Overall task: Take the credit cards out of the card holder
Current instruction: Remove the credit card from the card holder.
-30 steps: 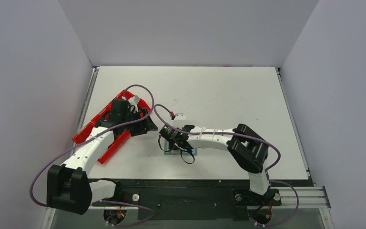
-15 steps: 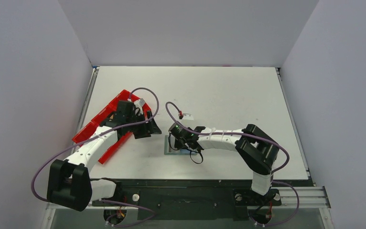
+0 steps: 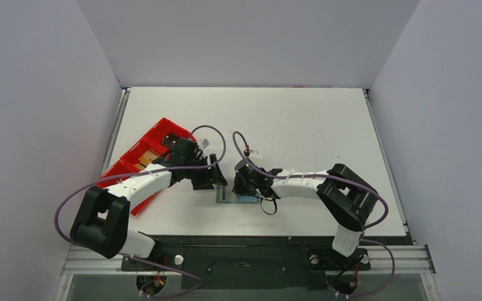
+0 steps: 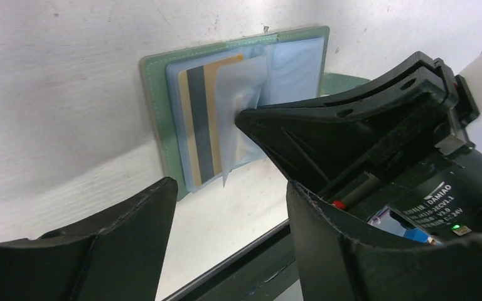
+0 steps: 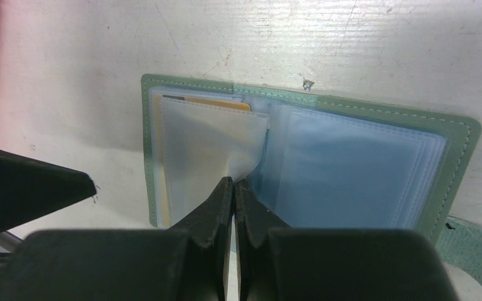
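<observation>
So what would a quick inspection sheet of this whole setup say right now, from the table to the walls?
Surface: white table, scuffed in the wrist views.
Job's things: card holder lies open and flat; gold card sits in a pocket behind the pinched sleeve; no other card clearly seen.
Clutter: red tray near the table's left edge, something tan inside, too small to identify.
Grippers: left gripper open, beside the holder; right gripper shut on a clear sleeve, pinching it up off the page.
Cables: purple cables loop along both arms.
Surroundings: plain grey walls on three sides; a dark beam and metal rails along the front.
</observation>
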### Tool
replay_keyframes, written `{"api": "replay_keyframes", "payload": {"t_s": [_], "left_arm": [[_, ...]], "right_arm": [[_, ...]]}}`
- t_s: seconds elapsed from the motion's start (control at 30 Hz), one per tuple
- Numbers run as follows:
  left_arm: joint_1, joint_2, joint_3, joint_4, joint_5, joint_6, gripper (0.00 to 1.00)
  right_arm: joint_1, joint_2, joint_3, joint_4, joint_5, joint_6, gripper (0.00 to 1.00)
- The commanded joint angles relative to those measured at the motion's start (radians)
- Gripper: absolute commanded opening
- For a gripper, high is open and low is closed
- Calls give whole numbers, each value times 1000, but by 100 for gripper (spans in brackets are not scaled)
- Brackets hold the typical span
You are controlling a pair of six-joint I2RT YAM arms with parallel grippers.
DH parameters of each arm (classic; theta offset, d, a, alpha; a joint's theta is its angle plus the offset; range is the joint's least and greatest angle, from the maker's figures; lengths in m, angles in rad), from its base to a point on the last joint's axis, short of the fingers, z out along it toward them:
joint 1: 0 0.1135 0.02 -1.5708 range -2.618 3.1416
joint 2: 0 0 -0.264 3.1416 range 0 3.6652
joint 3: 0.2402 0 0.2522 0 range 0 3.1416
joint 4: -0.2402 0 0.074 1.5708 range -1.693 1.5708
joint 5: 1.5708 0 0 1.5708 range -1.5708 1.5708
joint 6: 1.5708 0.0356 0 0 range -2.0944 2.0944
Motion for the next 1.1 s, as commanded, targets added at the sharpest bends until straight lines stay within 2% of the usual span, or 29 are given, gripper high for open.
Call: {"api": "replay_keyframes", "payload": {"t_s": [0.0,0.73,0.87,0.93,0.97,1.03,1.07], "left_arm": [[-33,48,1,108,-3,-36,60],[-93,221,11,203,-16,-47,26],[-97,230,13,203,-22,-48,12],[-98,227,14,202,-27,-47,0],[-99,225,17,200,-30,-47,0],[-100,218,20,193,-38,-47,0],[-100,215,22,189,-44,-46,0]], "right_arm": [[-15,15,-58,12,-28,1,0],[-35,-20,-101,46,-36,4,0],[-37,-36,-104,45,-36,1,0],[-38,-52,-103,40,-37,-2,0],[-40,-66,-101,35,-37,-5,0],[-42,-89,-93,21,-37,-11,5],[-44,-98,-86,8,-37,-16,11]]}}
